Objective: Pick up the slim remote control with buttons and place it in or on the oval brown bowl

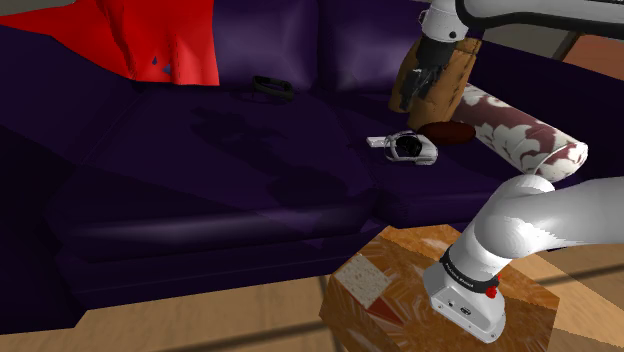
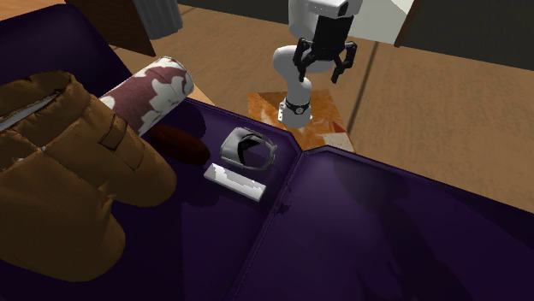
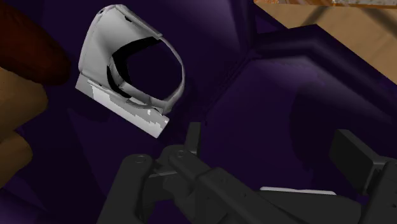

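Barely begun: hand (image 2: 323, 68) hanging open and empty overhead, slim white remote (image 2: 235, 181) lying ungrasped on the purple sofa (image 2: 385, 231) just beside a grey ring-shaped shell (image 2: 248, 147), near the dark brown oval bowl (image 2: 175, 141); grasping, lifting and placing yet to do.

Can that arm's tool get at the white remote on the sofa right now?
Probably yes. The tool hangs open above the sofa, and the remote lies flat with nothing on top. The grey ring-shaped thing sits close beside it, so a finger might bump that.
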`<state>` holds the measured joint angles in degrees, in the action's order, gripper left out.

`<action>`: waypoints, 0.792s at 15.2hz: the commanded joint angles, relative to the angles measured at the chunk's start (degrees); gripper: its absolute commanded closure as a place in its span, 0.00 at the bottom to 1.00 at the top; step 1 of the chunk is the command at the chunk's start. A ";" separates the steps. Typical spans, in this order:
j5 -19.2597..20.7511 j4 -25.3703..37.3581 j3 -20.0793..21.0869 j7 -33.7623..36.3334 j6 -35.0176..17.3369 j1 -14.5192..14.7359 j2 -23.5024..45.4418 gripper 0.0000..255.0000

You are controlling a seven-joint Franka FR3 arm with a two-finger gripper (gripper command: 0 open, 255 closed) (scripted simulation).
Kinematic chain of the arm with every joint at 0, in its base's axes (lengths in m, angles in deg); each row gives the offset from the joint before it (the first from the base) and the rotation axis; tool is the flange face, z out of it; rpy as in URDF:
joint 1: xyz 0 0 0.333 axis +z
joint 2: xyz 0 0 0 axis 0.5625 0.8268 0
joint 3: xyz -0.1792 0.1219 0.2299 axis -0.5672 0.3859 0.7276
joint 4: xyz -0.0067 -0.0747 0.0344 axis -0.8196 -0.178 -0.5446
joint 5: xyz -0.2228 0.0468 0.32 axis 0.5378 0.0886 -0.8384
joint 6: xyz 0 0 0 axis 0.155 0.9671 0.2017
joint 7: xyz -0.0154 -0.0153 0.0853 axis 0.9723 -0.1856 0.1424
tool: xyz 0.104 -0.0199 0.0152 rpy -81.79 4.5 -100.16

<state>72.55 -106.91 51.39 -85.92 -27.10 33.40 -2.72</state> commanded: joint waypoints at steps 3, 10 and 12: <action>1.49 -1.70 -3.13 -5.10 -2.47 0.35 0.80 0.00; 5.94 -4.19 -14.23 -22.87 -11.67 1.84 7.65 0.00; 6.69 -3.93 -17.38 -28.00 -14.38 2.51 10.71 0.00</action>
<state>78.82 -110.76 35.61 -111.10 -39.90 35.56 6.49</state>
